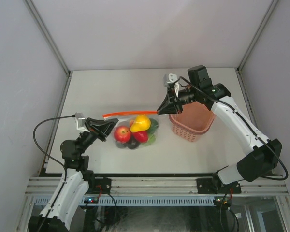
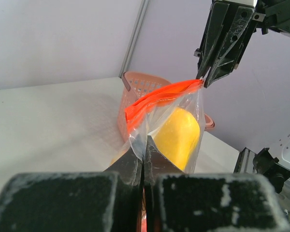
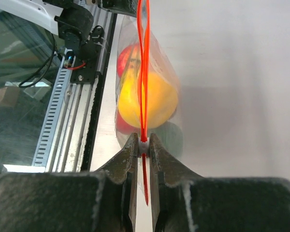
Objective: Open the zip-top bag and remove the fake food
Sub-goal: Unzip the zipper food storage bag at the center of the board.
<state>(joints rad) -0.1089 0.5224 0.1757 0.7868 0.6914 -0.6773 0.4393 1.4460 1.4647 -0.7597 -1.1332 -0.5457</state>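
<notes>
Beside basket (image 1: 189,129) — zip-top bag (image 1: 135,128), clear, crinkled, taut

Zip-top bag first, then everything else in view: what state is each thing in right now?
zip-top bag, held up between both grippers, zip strip on top, not visibly pulled wide open
fake food, inside the bag, none out
pink basket, upright, nothing seen inside
left gripper, shut on the bag's clear plastic
right gripper, shut on the zip strip's end
</notes>
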